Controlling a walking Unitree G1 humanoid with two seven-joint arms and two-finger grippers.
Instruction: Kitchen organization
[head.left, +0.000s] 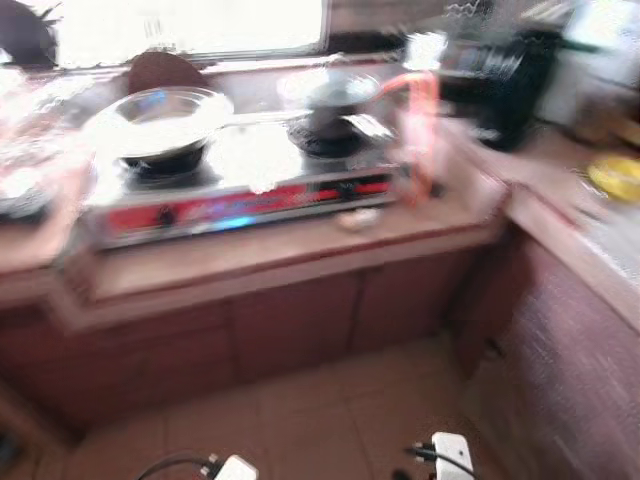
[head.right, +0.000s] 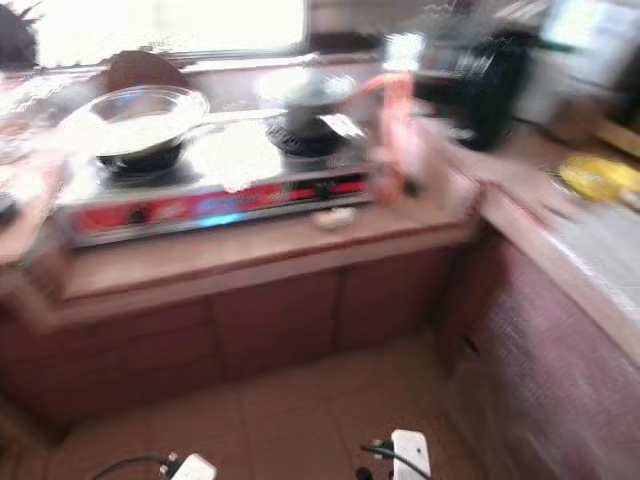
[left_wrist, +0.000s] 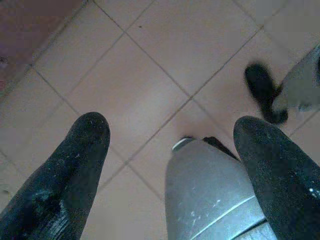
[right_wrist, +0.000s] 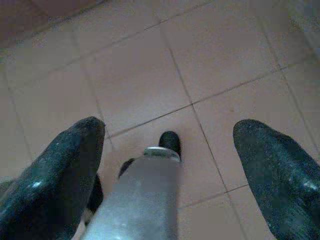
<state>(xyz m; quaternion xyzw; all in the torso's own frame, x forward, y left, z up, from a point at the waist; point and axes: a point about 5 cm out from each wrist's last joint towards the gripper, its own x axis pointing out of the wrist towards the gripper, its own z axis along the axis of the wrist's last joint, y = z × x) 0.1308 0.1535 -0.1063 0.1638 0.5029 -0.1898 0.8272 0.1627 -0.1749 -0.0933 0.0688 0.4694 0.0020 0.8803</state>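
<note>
Above the tiled floor, both jaws hang open, stove well apart.

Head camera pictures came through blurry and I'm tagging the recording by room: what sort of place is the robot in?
A home kitchen, most likely. A two-burner gas stove sits on a counter under a bright window, with a metal pan on one burner and cabinets below. Both grippers, left and right, hang open over tiled floor.
</note>
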